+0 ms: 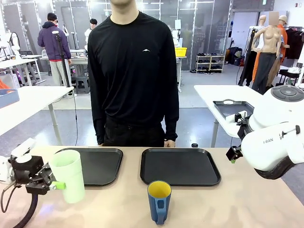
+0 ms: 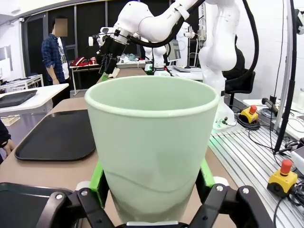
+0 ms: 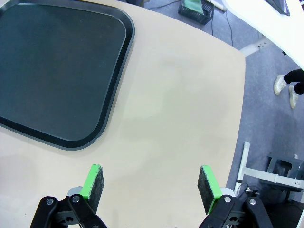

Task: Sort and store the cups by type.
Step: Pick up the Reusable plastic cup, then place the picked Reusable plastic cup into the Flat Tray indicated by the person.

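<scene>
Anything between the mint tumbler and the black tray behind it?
Nothing visible. The tall mint-green plastic tumbler is held in my left gripper at the near edge of the left black tray; the dark blue mug sits off to its right.

Bright, even overhead light covers my surface (image 1: 247, 204); shadows on it are soft and faint. Wrist views bow near their edges; the close tumbler (image 2: 152, 142) looks sharp.

White arms (image 1: 275, 142), black green-padded tools (image 3: 151, 173)
</scene>
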Robot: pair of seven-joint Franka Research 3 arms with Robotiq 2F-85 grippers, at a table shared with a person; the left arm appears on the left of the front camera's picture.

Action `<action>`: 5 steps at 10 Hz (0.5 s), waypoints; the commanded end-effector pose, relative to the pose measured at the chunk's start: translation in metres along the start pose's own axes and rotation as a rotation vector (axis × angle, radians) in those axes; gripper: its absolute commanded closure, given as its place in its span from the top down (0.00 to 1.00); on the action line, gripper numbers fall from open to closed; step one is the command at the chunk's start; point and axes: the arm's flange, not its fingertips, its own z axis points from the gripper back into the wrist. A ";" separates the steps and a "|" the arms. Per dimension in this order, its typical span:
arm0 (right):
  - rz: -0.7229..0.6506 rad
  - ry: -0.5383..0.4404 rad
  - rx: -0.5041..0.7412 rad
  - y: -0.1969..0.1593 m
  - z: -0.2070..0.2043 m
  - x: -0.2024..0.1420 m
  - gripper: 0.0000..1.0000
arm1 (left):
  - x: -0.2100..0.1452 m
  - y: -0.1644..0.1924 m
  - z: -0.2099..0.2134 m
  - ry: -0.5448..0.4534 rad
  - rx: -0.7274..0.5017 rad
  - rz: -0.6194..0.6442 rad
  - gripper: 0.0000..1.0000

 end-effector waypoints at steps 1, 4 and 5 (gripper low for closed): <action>0.001 0.001 0.000 0.000 -0.001 -0.001 1.00 | 0.000 0.005 -0.003 0.003 -0.008 -0.008 0.28; 0.001 0.001 0.000 0.000 -0.001 -0.001 1.00 | 0.000 0.005 -0.003 0.003 -0.008 -0.008 0.28; 0.001 0.001 0.000 0.000 -0.001 -0.001 1.00 | 0.000 0.005 -0.003 0.003 -0.008 -0.008 0.28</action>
